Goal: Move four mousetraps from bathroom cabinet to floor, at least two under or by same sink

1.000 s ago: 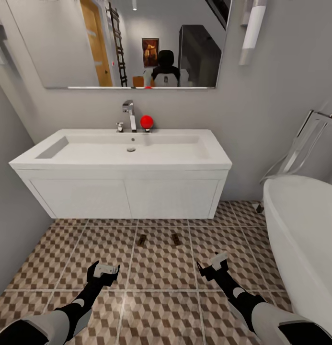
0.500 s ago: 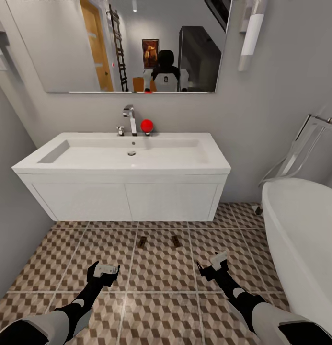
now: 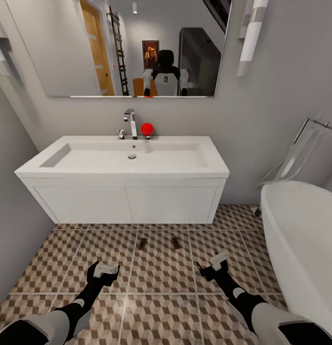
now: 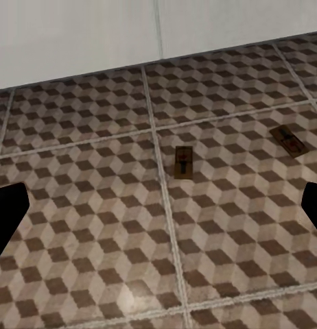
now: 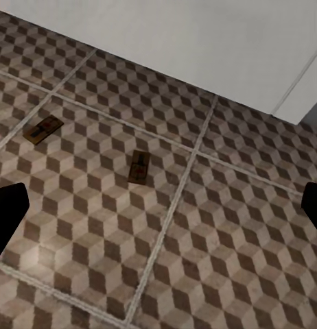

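Observation:
Two mousetraps lie flat on the cube-patterned bathroom floor (image 3: 161, 273) just in front of the white vanity: one (image 3: 142, 243) to the left, one (image 3: 175, 242) to the right. The left wrist view shows them as mousetrap (image 4: 183, 162) and mousetrap (image 4: 289, 140); the right wrist view as mousetrap (image 5: 138, 166) and mousetrap (image 5: 43, 129). The sink (image 3: 127, 158) with a chrome tap sits above them. My left gripper (image 3: 104, 271) and right gripper (image 3: 213, 264) hover low over the tiles, nearer me than the traps, both open and empty. The cabinet is in view.
A white bathtub (image 3: 304, 239) fills the right side. A grey wall (image 3: 12, 230) closes the left. A red ball (image 3: 147, 129) stands by the tap, with a mirror (image 3: 127, 48) above.
The head view has shifted slightly, so the sink and mirror sit lower in the picture and look a little smaller. Both arms and both mousetraps keep their places.

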### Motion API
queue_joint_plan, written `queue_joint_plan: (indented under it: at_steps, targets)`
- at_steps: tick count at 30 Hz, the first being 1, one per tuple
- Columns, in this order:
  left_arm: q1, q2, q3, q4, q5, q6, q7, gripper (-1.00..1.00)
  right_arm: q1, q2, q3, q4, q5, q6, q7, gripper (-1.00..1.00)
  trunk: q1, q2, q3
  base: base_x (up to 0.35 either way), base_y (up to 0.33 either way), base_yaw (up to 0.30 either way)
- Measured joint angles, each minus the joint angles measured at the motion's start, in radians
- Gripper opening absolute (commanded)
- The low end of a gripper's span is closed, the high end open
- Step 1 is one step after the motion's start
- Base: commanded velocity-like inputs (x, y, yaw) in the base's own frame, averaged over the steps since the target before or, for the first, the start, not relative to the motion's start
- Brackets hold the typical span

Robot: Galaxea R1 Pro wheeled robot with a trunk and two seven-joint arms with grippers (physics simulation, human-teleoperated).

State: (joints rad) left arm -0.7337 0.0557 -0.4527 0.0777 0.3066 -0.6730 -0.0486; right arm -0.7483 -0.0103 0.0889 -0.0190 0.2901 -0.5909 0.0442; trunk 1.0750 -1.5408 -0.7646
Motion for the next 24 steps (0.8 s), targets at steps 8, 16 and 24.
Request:
queue_joint_plan:
  at_steps: [8, 16, 24]
  targets:
    - [0.000, 0.000, 0.000, 0.000, 0.000, 0.000, 0.000, 1.00, 0.004, 0.000, 0.000, 0.000, 0.000, 0.000, 0.000, 1.00, -0.031, 0.056, 0.025, 0.000, 0.000, 0.000]
    - [0.000, 0.001, 0.000, 0.000, 0.001, 0.000, 0.001, 1.00, 0.008, 0.000, 0.000, 0.000, 0.000, 0.000, 0.000, 1.00, -0.061, 0.112, 0.050, 0.000, 0.000, 0.000]
    - [0.000, 0.001, 0.000, 0.000, 0.001, 0.001, 0.001, 1.00, 0.008, 0.000, 0.000, 0.000, 0.000, 0.000, 0.000, 1.00, -0.092, 0.168, 0.075, 0.000, 0.000, 0.000]
